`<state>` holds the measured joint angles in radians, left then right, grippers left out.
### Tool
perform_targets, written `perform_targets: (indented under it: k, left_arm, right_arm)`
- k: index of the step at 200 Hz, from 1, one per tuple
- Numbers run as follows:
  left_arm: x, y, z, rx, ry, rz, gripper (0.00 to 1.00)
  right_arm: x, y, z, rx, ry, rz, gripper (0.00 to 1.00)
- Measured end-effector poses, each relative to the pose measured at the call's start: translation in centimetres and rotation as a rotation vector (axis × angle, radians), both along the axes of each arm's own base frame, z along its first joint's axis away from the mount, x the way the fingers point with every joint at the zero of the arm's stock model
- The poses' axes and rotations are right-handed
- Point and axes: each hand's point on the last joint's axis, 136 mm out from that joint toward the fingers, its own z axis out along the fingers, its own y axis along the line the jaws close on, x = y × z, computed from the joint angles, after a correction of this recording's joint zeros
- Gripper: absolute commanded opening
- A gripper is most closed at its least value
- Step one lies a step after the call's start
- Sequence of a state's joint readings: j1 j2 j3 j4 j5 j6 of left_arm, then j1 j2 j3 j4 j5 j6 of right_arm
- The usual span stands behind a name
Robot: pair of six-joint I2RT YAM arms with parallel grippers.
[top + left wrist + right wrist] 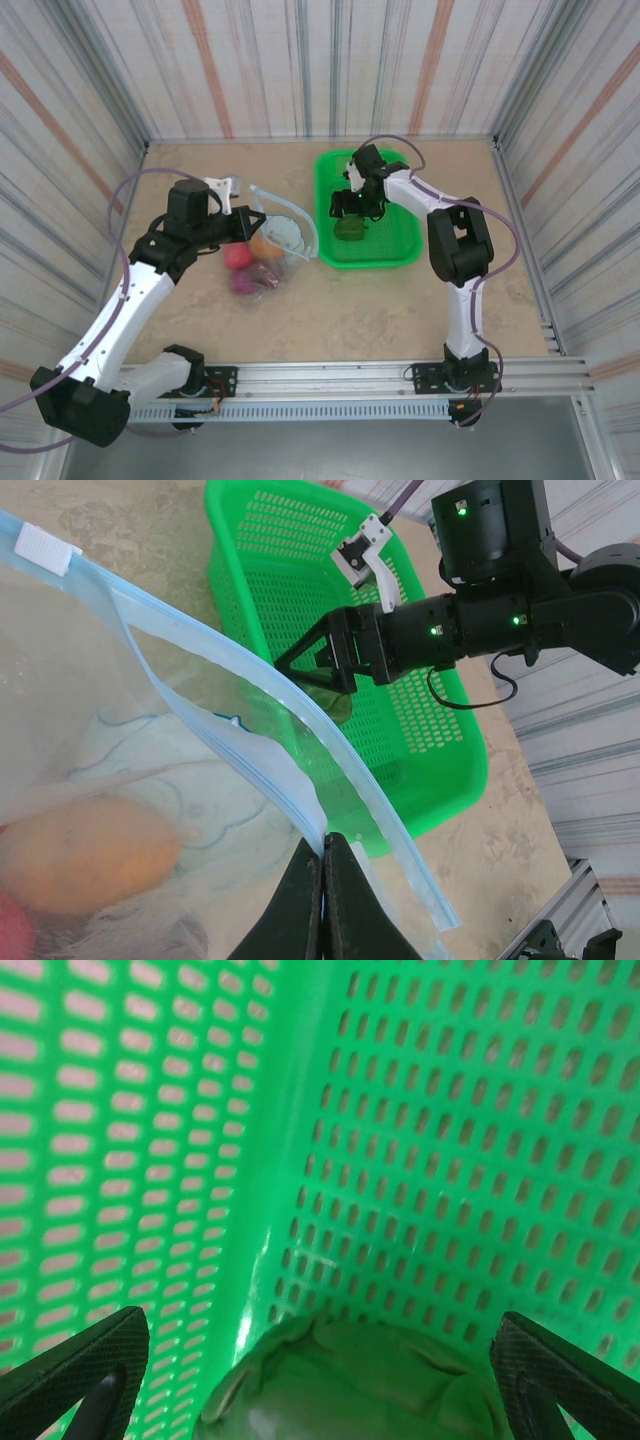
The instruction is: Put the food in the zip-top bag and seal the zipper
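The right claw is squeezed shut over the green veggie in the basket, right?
Not shut: the right claw is wide open over the green veggie in the basket, as the right wrist view shows.

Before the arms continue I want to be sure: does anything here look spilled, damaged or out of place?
Nothing looks spilled or damaged. The zip-top bag gapes open, its edge pinched in the shut left jaws. One green food piece sits in the basket, under the open right jaws.
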<state>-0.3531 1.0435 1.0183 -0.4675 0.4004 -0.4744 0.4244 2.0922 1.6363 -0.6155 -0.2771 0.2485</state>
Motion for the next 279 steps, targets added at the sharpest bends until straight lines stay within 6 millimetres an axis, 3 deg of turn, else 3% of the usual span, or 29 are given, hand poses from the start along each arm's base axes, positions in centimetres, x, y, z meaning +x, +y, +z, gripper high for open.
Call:
perform_targets:
  k: [59, 156, 243, 279]
  left_arm:
    - [0.0, 0.0, 0.0, -0.002, 0.0, -0.002, 0.0]
    - [0.0, -0.1, -0.2, -0.012, 0.002, -0.009, 0.0]
    - [0.2, 0.1, -0.2, -0.025, 0.006, 0.001, 0.0]
    - [0.1, 0.1, -0.1, -0.038, 0.012, -0.001, 0.0]
  right_arm:
    - [-2.0, -1.1, 0.4, -0.055, -0.01, 0.024, 0.86]
    - [-4.6, 0.3, -0.4, -0.145, -0.012, 0.141, 0.86]
    - [-4.1, 0.7, -1.1, -0.158, 0.005, 0.166, 0.89]
    - [-3.2, 1.0, -1.0, -0.16, -0.003, 0.163, 0.83]
